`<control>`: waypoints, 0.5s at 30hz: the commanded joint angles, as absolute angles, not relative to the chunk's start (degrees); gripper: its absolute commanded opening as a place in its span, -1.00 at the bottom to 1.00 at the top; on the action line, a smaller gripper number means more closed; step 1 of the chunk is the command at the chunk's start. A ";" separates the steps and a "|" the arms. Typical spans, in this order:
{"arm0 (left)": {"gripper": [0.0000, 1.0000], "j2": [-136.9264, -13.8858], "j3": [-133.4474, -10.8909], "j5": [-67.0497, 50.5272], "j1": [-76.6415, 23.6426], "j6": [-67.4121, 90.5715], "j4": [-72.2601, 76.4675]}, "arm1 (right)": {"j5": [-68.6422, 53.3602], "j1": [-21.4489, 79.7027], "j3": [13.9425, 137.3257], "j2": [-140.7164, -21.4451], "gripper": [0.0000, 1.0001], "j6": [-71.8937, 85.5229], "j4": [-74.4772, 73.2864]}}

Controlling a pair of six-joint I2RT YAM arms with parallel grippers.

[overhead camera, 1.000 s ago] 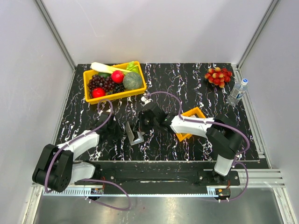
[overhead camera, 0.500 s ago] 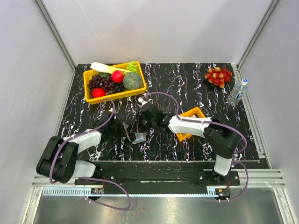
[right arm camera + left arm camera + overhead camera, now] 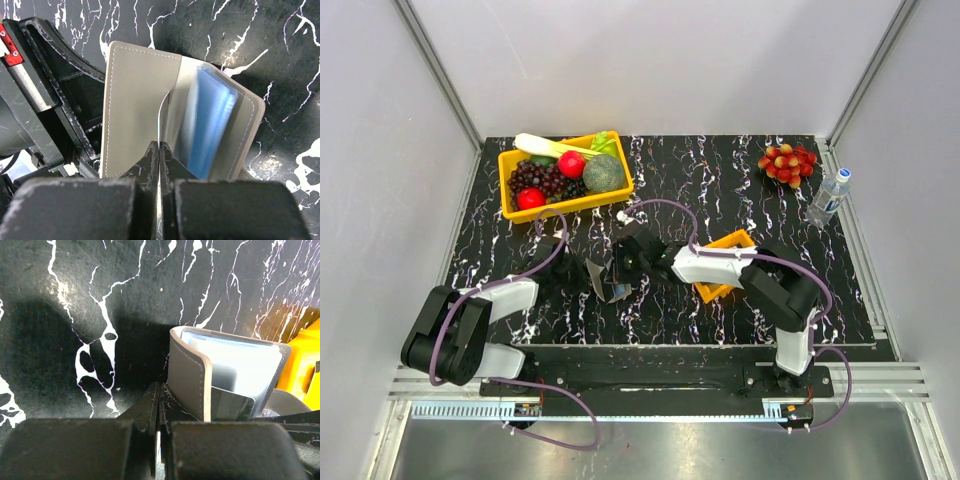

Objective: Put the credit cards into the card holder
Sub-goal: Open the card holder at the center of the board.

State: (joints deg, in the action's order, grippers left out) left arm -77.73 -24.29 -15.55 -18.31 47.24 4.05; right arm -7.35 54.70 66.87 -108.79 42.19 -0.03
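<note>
A: Top external first. Black marble table (image 3: 720,190), big yellow bin (image 3: 570,205) of produce at the far left. Counted for progress?

B: Not counted, nothing of the task is seen in it. Orange tray (image 3: 738,240) is right of centre, partly covered by the right arm (image 3: 720,268). Whether any credit cards lie in it can't be told.

A: Grippers?

B: Left gripper (image 3: 158,405) is closed tight and set just beside the base of the holder's outer cover. Whether any cover is pinched can't be told. Right gripper (image 3: 159,150) is clamped on one thin credit card (image 3: 230,402), seen edge-on from its own wrist.

A: Card holder?

B: Card holder (image 3: 610,283) is stood open on the table near centre, between the two grippers. Grey outside, blue-grey pockets exposed.

A: Card seated?

B: Not judged seated. Its tip is inside the fold by the pockets and the rest is in the jaws. One insertion is judged under way and none is confirmed done. Left to do: card pushed home and released, then any others.
</note>
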 commanded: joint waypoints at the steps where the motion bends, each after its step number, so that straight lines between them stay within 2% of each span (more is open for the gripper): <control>1: -0.94 -79.27 -22.85 -13.27 -18.55 46.32 1.58 | -5.73 56.33 69.96 -112.24 -1.00 41.58 -2.80; 6: -0.84 -79.28 -23.55 -12.05 -18.46 45.88 0.09 | -0.36 58.79 74.87 -115.40 -1.00 39.21 -10.18; 7: -0.61 -78.41 -23.64 -11.43 -18.37 45.70 -1.65 | 1.74 59.41 75.84 -116.18 -1.00 38.76 -11.67; 11: -0.06 -72.61 -24.08 -9.23 -17.23 45.35 -6.40 | 6.23 60.91 79.10 -118.21 -1.00 37.44 -16.61; 12: 0.04 -71.21 -24.26 -8.62 -16.88 45.18 -7.81 | 6.76 60.91 79.28 -118.21 -1.00 37.70 -16.96; 15: 0.19 -67.16 -24.78 -7.47 -16.26 44.91 -10.98 | 7.03 60.91 79.19 -118.39 -1.00 37.79 -16.96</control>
